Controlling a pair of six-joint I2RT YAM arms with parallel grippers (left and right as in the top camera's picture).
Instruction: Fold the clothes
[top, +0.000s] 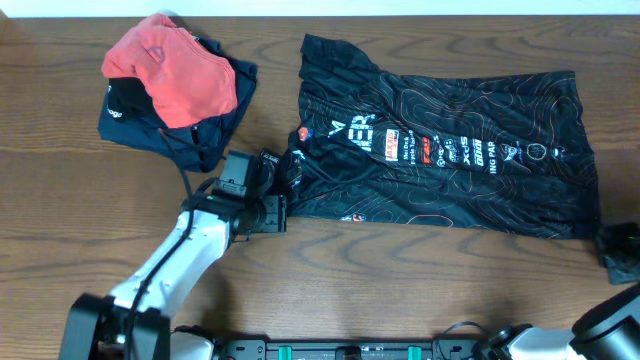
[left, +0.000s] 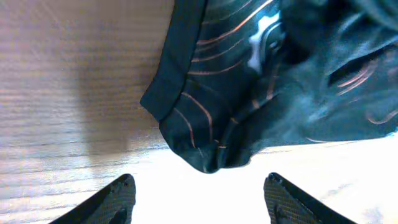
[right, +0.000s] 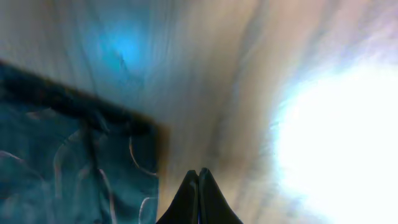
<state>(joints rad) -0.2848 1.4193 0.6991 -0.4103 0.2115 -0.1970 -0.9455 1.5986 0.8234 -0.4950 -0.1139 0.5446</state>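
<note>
The clothes, a black jersey (top: 450, 160) with orange contour lines and white lettering, lie spread over the middle and right of the table. My left gripper (top: 287, 190) is at the jersey's left end, open. In the left wrist view its fingertips (left: 122, 190) stand wide apart just short of a bunched hem (left: 208, 146), with nothing between them. My right gripper (top: 615, 250) sits off the jersey's near right corner. In the right wrist view its fingers (right: 199, 186) are pressed together over bare wood, beside the jersey corner (right: 74, 168), holding nothing.
A coral-red garment (top: 175, 70) lies heaped on a navy garment (top: 205, 125) at the back left, close to the left arm (top: 180, 255). Bare wood table (top: 400, 290) runs along the front edge.
</note>
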